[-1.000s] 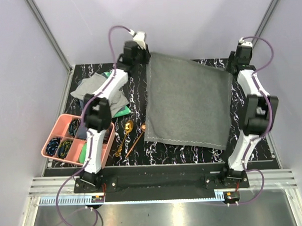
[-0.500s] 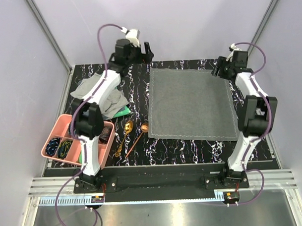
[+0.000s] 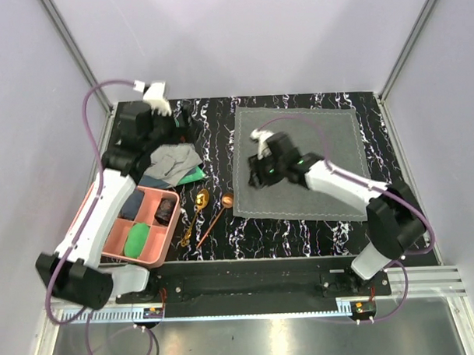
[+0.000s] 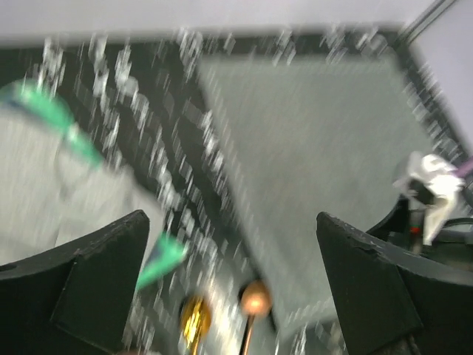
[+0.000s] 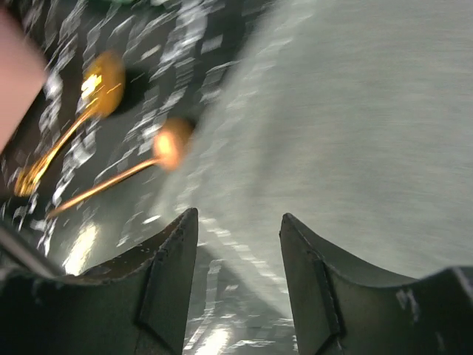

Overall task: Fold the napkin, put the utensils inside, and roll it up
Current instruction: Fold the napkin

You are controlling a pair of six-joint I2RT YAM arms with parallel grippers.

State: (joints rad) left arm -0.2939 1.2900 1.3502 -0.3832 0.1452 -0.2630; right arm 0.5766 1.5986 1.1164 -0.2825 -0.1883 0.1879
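Now napkin [image 3: 314, 155] lies flat, unfolded, centre-right on the desk [image 3: 219, 123]; a second ago both claws held its far corners up. Left claw [image 4: 233, 259] gapes wide, empty, withdrawn upper left. Right claw [image 5: 238, 244] half-spread, empty, over the napkin's left edge near spoons [image 3: 200, 200]. Folding comes next.

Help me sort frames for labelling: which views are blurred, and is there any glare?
Top external: sharp and evenly lit, the napkin crisp to its stitched hems. Left wrist: heavy motion blur, the white veins of the table smeared into streaks. Right wrist: streaked blur too, with bright glare on the bowls of the gold spoon and the copper spoon.
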